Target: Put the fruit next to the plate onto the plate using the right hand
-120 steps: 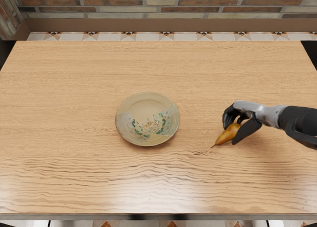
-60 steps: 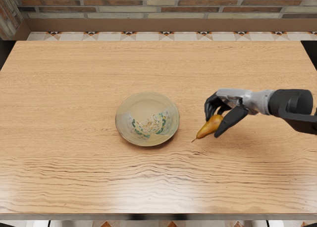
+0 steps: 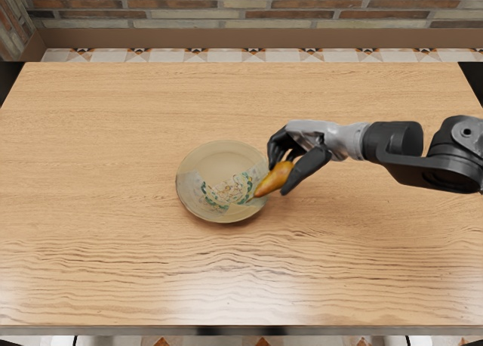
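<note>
The pear [image 3: 273,179] is held in the right hand [image 3: 296,151] at the right edge of the plate [image 3: 198,165]. It is orange-yellow and elongated, and it is tilted. The thick end is gripped up and to the right, while the thin stem end points down and to the left and is seen over the plate's right rim. Whether the tip touches the plate cannot be told from this view. The thicker part of the fruit is seen outside the rim, above the table [image 3: 113,240].

The dark fingers [image 3: 276,146] are curled down around the far side of the pear's thick end. The thumb [image 3: 303,170] is stretched along the near side, so that the fruit is pinched between them. The fingers are kept close together, not spread. The back of the hand is grey and is joined to a dark forearm [image 3: 392,142], which comes in from the right edge of the picture and is stretched leftwards above the table.

The plate is round, pale and glossy, with a blue-green pattern painted across its lower half. It is set flat on the table, a little left of the middle.

The table is of light wood with a marked grain, and most of the view is filled by it. Behind its far edge a strip of patterned tiles [image 3: 226,55] is seen, and above that a brick wall [image 3: 226,4].
</note>
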Action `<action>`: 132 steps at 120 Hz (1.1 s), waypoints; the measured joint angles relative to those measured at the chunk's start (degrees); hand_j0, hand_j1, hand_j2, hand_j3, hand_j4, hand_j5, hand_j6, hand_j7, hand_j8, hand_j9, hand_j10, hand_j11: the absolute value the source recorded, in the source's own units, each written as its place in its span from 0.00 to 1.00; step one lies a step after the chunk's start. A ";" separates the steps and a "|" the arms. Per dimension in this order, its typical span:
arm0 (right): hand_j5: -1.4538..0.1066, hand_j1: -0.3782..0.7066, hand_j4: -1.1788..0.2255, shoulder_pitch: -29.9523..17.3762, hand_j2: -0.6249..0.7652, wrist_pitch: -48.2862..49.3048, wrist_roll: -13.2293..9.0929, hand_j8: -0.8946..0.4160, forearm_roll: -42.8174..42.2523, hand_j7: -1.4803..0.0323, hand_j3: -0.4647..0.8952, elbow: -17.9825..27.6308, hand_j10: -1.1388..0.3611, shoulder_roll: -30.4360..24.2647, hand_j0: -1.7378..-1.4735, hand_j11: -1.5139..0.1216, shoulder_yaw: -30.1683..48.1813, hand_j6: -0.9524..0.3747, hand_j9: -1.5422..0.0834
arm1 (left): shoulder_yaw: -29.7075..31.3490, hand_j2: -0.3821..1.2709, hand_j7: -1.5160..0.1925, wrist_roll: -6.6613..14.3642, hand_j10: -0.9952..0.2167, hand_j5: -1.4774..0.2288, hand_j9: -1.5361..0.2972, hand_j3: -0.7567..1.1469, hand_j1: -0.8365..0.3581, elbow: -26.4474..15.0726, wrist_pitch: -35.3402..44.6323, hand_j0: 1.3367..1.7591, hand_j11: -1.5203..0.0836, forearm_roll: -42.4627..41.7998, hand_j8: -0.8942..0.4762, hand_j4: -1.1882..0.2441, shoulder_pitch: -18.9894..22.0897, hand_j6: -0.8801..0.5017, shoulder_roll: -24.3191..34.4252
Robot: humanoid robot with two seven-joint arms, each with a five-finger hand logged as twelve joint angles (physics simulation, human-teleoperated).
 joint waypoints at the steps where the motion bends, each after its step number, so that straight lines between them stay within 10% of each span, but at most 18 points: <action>1: 0.17 0.63 0.26 0.01 0.70 -0.01 0.00 0.41 0.00 0.25 0.34 -0.16 0.44 0.22 0.32 0.21 0.01 0.27 0.22 | 0.00 0.23 0.87 -0.01 0.80 0.85 0.82 0.40 0.97 0.00 0.00 0.76 0.93 0.00 0.64 0.81 0.00 0.62 0.00; 132: 0.23 0.61 0.30 1.27 0.66 -5.03 0.02 0.39 -4.38 0.30 0.34 -12.00 0.42 17.19 0.31 0.26 -0.81 0.25 0.27 | 0.00 0.23 0.87 0.00 0.80 0.85 0.82 0.40 0.97 0.00 0.00 0.76 0.93 0.01 0.64 0.81 0.00 0.62 0.00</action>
